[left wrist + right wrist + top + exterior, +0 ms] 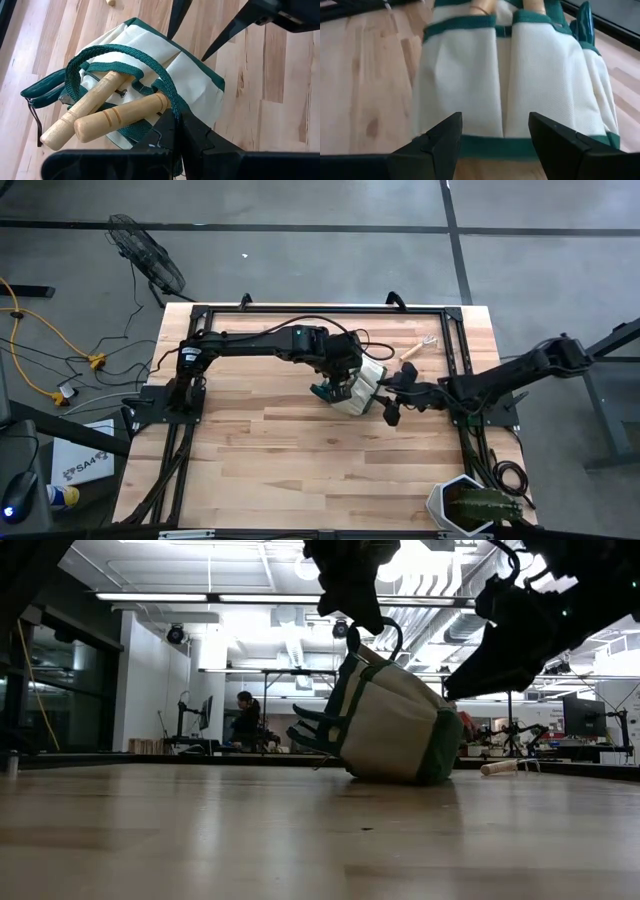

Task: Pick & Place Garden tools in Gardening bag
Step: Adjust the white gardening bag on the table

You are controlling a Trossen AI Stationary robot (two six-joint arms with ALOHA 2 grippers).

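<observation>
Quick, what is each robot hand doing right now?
Left gripper: jaws closed on the gardening bag's green handle.
Right gripper: jaws open, holding nothing, facing the bag's side.

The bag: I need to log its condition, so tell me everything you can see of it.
The bag is cream canvas with dark green trim, loop handles and pleated side pockets. It is tipped, one bottom edge on the table, near the table's middle. The left gripper is shut on a green handle, holding it tilted. Two wooden tool handles stick out of its side pockets, and teal shears sit in a side pocket. The right gripper is open beside a pocketed side, not touching it.
</observation>
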